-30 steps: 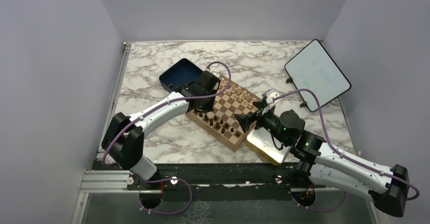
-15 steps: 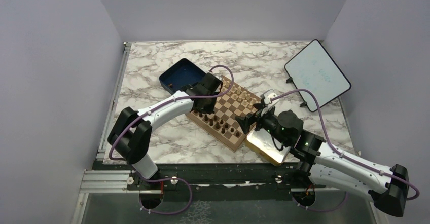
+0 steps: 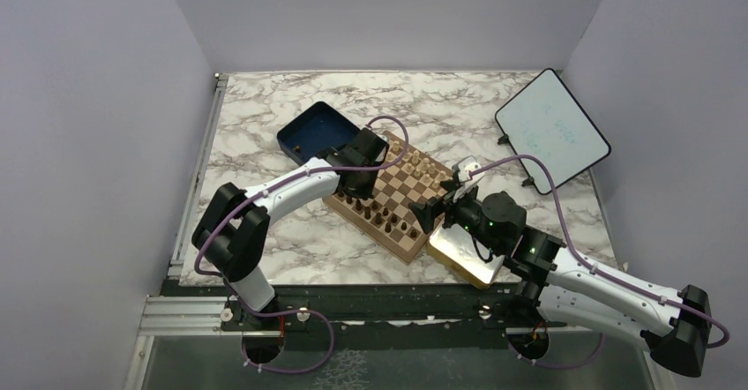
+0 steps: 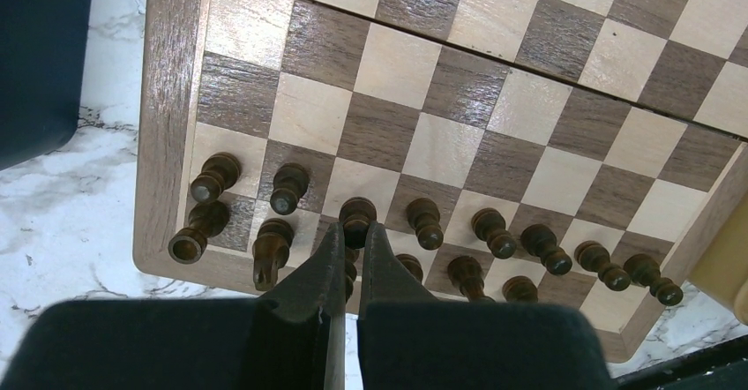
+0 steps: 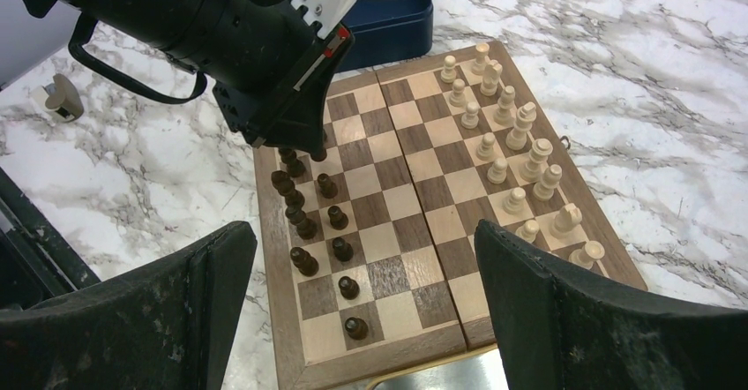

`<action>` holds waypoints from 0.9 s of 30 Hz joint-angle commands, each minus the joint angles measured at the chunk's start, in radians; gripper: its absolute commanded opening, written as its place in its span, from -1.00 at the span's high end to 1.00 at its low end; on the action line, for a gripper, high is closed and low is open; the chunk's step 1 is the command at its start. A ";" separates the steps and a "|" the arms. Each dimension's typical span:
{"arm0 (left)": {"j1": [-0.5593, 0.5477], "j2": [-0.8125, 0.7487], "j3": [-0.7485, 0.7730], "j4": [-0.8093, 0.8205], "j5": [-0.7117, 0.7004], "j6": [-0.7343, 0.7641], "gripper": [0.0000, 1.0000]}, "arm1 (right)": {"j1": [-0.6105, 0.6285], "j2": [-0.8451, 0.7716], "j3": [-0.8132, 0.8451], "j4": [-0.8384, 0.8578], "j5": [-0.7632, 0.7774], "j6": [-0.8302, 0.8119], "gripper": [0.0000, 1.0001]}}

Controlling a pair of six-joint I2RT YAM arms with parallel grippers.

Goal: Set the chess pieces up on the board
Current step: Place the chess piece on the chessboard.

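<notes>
Left gripper (image 4: 352,228) pinched together, I'm hovering among crowded chess pieces (image 4: 424,222) at the board (image 4: 164,99)'s left edge by the blue box (image 4: 35,55); right gripper (image 5: 363,236) gaping.

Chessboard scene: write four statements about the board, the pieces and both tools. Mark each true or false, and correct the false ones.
1. The left tool is shut, its tips down among the dark chess pieces. True.
2. The right tool is clamped on a pale piece. False: it stands wide open and holds nothing.
3. The pale pieces stand in two rows along one side of the board. True.
4. The dark blue box sits on top of the board. False: it rests on the table, beyond the board's corner.
</notes>
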 commanded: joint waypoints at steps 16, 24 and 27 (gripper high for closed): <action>-0.005 0.028 -0.011 0.037 0.011 0.005 0.91 | 0.006 -0.006 0.032 -0.008 0.004 -0.006 -1.00; -0.006 0.043 -0.014 0.042 0.016 0.005 0.90 | 0.006 -0.005 0.032 -0.005 0.005 -0.005 -1.00; -0.005 0.047 -0.017 0.044 0.020 0.004 0.90 | 0.006 -0.003 0.030 -0.003 0.007 -0.005 -1.00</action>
